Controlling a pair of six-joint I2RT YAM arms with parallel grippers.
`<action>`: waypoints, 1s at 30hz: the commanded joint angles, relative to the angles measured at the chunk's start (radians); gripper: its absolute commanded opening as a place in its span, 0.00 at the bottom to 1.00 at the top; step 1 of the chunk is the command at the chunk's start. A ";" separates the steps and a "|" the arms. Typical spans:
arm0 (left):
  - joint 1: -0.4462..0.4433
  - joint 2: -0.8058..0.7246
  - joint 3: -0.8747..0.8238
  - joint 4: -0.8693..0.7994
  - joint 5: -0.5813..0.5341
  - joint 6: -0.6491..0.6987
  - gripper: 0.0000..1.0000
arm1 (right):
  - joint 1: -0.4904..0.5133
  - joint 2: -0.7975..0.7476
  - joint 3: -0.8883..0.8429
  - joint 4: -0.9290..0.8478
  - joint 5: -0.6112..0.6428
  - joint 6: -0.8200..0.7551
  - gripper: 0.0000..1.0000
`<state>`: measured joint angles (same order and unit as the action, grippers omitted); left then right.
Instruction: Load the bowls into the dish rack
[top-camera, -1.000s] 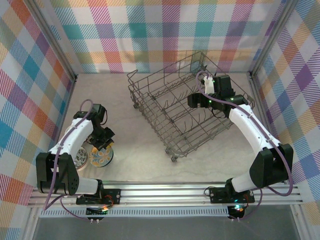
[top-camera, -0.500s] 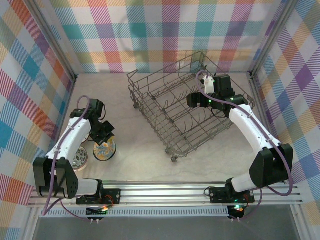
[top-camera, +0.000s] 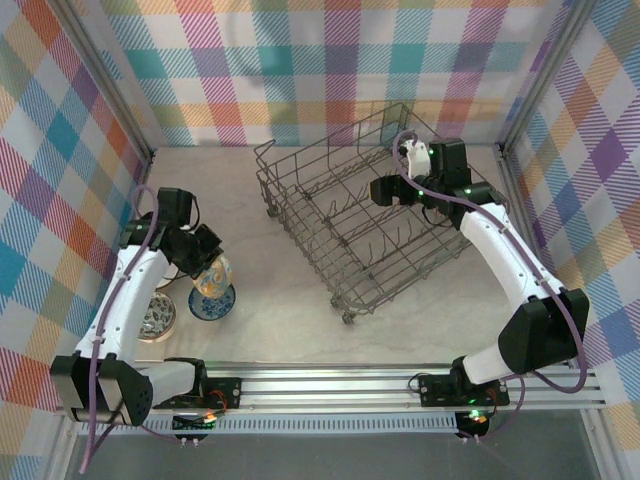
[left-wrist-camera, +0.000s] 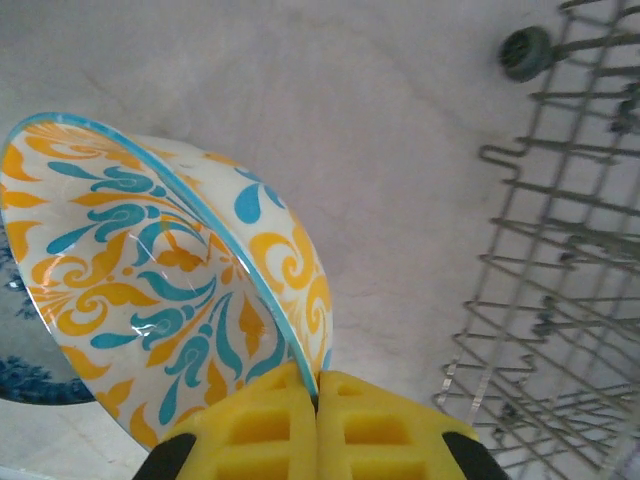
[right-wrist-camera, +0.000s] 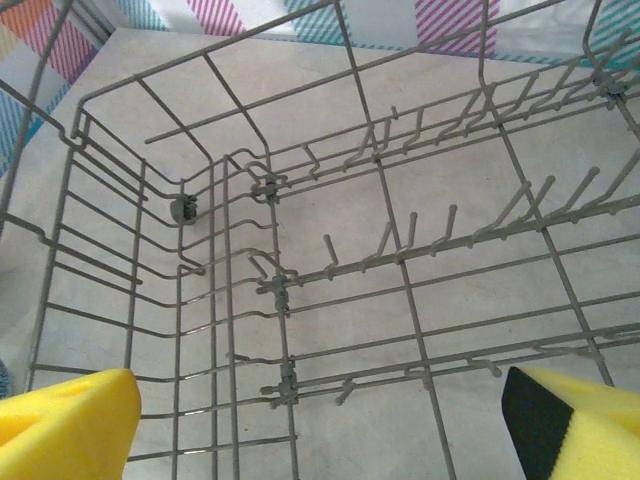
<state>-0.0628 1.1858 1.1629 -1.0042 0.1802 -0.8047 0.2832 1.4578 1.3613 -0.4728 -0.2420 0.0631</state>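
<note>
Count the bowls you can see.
4: a yellow-and-teal bowl in the left gripper, a blue-patterned bowl beneath it, a dark-patterned bowl further left, a white bowl partly hidden beneath the left arm. The arm may hide others.

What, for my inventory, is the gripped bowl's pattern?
Small round ceramic bowl: orange-and-teal scrolls on white, blue rim; left wrist view.

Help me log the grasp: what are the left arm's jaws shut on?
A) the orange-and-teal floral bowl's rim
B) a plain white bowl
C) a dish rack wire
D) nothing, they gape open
A: in the left wrist view the left gripper has its yellow jaws pressed together on the rim of the floral bowl, clear of the dish rack.
</note>
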 joint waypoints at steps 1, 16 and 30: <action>0.008 -0.032 0.111 0.055 0.017 -0.050 0.00 | 0.007 0.018 0.045 -0.013 -0.054 -0.022 0.93; -0.139 0.100 0.513 0.269 -0.191 -0.140 0.00 | 0.024 -0.059 0.082 0.022 -0.148 0.004 0.89; -0.504 0.371 0.804 0.415 -0.488 -0.146 0.00 | 0.152 -0.163 -0.034 0.301 -0.166 0.058 0.88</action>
<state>-0.5217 1.5421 1.8961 -0.6956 -0.2146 -0.9543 0.4210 1.3125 1.3510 -0.3233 -0.3534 0.0868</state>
